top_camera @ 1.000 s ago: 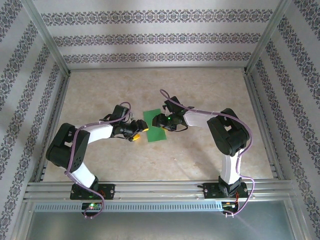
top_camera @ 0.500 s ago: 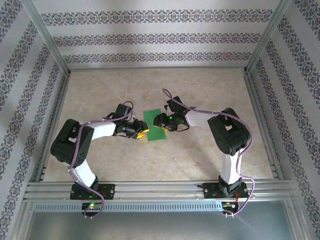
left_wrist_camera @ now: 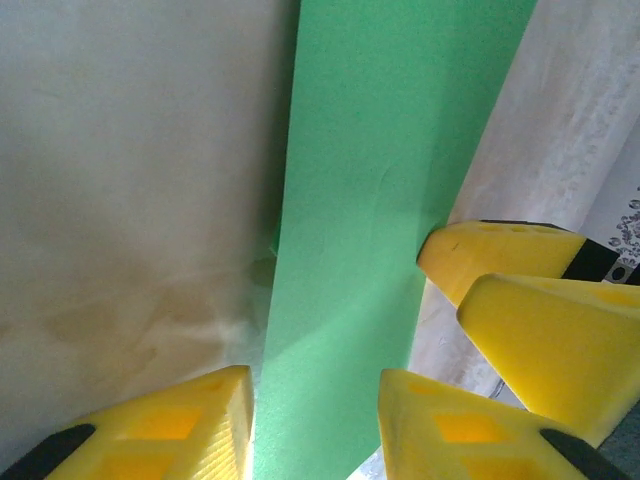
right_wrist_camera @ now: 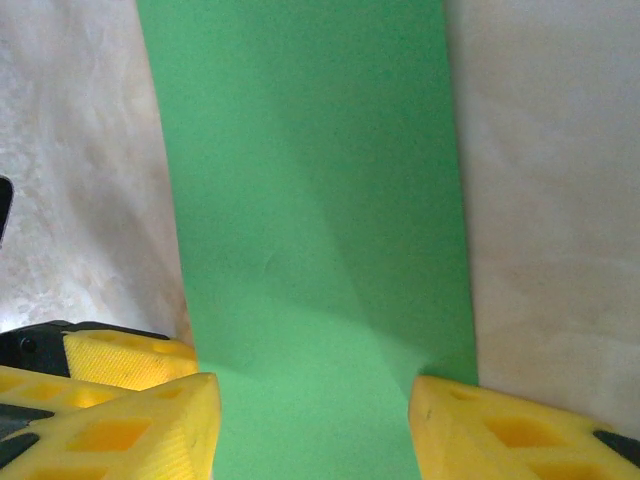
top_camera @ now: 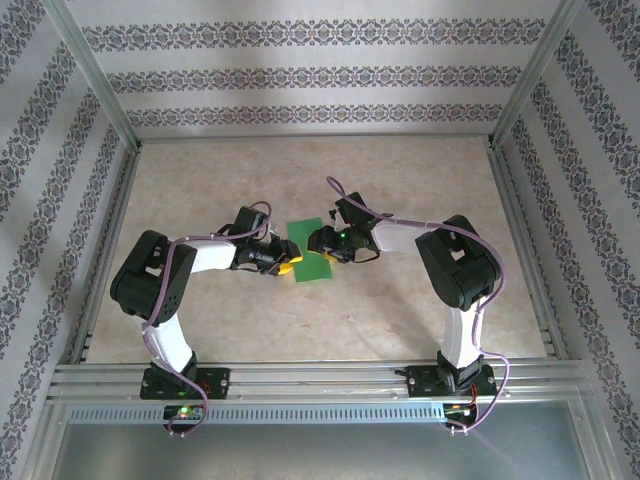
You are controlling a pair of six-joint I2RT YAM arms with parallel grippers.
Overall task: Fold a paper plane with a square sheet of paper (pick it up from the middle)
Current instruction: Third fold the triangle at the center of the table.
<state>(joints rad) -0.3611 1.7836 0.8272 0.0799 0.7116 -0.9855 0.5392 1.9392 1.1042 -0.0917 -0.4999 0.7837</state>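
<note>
One green paper (top_camera: 314,264) is counted, and it is found lying on the table (top_camera: 400,180) near the middle, right between the two grippers. From either wrist camera it is shown as a long plain band running away from the lens, with a faint crease across it.

The left gripper (top_camera: 287,266) is set low at the paper's left side. Its two yellow fingers (left_wrist_camera: 170,430) are held part-way apart, and the band is seen lying in the gap. Whether the paper is actually pinched cannot be told.

The right gripper (top_camera: 322,243) is set at the opposite side. Its fingers (right_wrist_camera: 500,430) are likewise held apart astride the band, with the tips laid over both long edges. A grip there cannot be confirmed either.

Four yellow fingers are counted in all, and the two pairs are placed just beside each other.

Two arms are counted. Each is folded at the elbow, with the forearm angled inward and down to the table, and the wrists are faced toward one another across the paper.
</note>
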